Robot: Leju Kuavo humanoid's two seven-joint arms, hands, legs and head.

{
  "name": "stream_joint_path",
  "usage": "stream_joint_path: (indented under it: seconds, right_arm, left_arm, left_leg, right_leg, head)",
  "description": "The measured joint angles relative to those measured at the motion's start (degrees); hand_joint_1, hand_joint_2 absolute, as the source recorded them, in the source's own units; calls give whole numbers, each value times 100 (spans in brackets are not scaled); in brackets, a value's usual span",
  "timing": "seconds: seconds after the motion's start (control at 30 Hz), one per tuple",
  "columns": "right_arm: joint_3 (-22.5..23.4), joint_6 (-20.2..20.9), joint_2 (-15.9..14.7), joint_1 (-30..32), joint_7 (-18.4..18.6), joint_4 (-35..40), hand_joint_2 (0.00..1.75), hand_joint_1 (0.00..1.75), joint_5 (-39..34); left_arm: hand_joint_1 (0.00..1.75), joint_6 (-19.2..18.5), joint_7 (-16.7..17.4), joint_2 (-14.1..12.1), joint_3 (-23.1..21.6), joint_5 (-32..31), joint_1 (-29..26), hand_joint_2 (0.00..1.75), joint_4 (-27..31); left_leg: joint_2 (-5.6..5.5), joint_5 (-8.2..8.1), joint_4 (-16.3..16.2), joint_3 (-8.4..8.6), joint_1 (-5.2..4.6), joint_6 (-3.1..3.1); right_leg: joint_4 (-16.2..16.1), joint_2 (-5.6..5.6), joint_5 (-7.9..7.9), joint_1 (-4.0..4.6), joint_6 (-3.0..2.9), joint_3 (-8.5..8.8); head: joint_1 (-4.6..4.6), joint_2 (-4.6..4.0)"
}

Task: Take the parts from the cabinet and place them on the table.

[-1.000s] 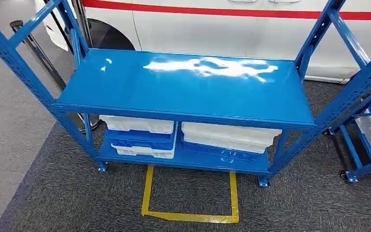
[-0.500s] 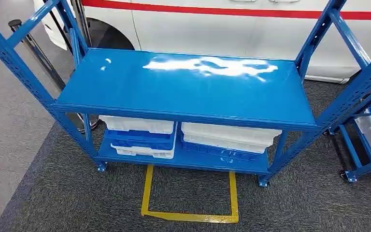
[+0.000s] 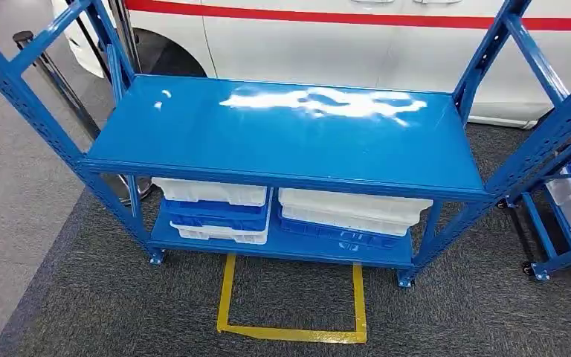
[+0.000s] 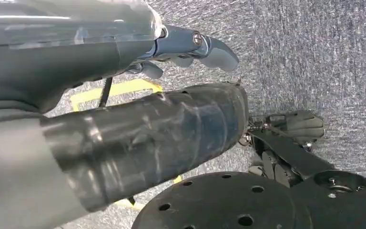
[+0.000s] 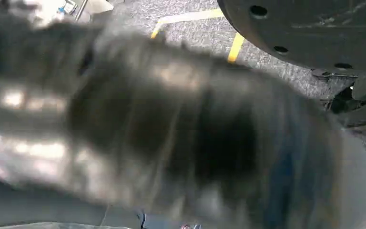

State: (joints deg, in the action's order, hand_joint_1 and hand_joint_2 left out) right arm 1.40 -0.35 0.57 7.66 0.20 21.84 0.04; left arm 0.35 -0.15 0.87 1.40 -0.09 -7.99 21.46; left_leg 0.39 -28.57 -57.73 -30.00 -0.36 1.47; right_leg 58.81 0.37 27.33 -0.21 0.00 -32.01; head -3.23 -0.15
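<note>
A: Head view, left to right: blue rack (image 3: 286, 134), top shelf bare edge to edge; lower shelf, white and blue trays (image 3: 212, 210) left, trays (image 3: 353, 212) right.
B: Hands?
A: Left hand (image 4: 138, 138) holding nothing; right hand (image 5: 181, 133) blurred, cannot tell.

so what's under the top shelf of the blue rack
Two stacks of white and blue plastic trays on the lower shelf of the blue metal rack; the top shelf hides their contents.

Blue rack (image 3: 290, 134); white and blue trays (image 3: 212, 210); yellow floor tape (image 3: 291, 332); grey carpet (image 3: 119, 312).
</note>
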Motion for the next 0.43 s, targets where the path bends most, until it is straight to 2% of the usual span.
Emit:
stream_joint_path:
  seconds: [0.43]
  right_arm:
    - [-46, 0, -11, 5, -15, 2, 0, 0, 0]
  left_arm:
    - [0, 0, 7, -13, -24, 9, -5, 0, 24]
  left_leg:
    - [0, 0, 0, -1, -1, 0]
  right_leg:
    - [0, 0, 0, -1, 0, 0]
  head:
    - [0, 0]
